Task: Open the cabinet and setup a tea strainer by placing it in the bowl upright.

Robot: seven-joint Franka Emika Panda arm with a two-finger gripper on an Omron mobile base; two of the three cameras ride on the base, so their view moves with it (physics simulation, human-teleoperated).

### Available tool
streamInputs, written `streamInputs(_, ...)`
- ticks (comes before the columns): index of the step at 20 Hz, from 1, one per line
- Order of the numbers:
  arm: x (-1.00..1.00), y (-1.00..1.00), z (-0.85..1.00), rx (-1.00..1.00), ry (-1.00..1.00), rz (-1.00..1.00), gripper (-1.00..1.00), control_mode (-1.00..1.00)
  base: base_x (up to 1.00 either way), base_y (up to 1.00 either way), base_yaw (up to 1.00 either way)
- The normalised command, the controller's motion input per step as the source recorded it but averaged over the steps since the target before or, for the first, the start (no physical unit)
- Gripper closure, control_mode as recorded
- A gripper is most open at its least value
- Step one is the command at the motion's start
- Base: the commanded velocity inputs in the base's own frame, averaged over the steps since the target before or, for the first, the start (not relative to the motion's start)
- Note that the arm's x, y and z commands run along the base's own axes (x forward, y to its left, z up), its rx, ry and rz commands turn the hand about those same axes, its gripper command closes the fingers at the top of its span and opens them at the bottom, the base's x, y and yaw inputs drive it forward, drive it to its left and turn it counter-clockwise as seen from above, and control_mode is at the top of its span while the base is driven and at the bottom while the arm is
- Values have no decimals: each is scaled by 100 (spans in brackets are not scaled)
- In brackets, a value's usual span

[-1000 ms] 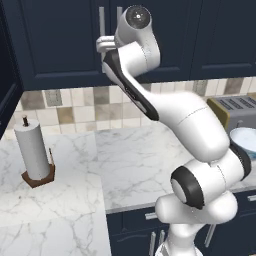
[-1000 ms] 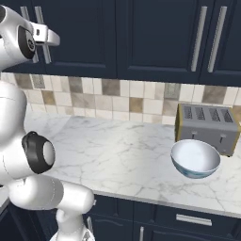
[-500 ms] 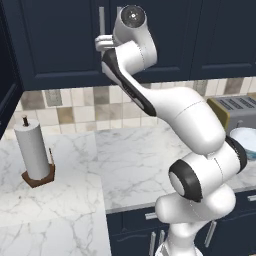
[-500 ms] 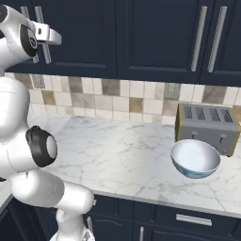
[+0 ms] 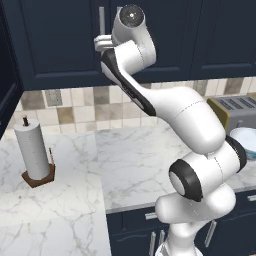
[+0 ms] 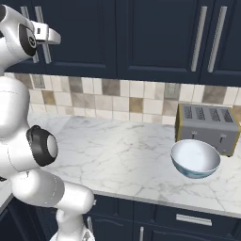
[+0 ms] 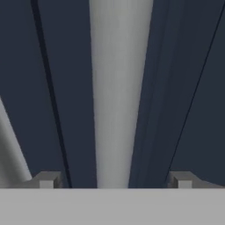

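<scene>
The cabinet [image 5: 55, 45] is a dark navy wall unit with both doors shut. My gripper [image 5: 102, 44] is raised to the door's long vertical silver handle [image 5: 102, 19]. In the hand view the handle [image 7: 118, 96] runs straight up between my two fingertips [image 7: 46, 179], with a gap on each side, so the gripper [image 7: 114, 179] is open around it. From the right base view the gripper [image 6: 51, 36] sits at the same handle [image 6: 46, 52]. The pale blue-white bowl [image 6: 195, 158] rests on the counter in front of the toaster. The tea strainer is out of view.
A silver toaster [image 6: 208, 126] stands against the tiled wall behind the bowl. A paper towel roll [image 5: 33, 159] on a wooden base sits at the counter's left. More navy cabinet doors [image 6: 160, 37] with vertical handles hang to the right. Drawer fronts [image 6: 188, 219] run below the marble counter [image 6: 117, 155].
The hand has stayed at the cabinet handle. The arm's elbow and lower links have shifted slightly. Nothing on the counter has moved.
</scene>
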Motion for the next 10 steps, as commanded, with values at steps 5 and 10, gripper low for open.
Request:
streamInputs(5, 11, 0, 0, 0, 0, 0, 100, -100, 0, 0, 0)
streamInputs(10, 3, 0, 0, 0, 0, 0, 100, -100, 0, 0, 0)
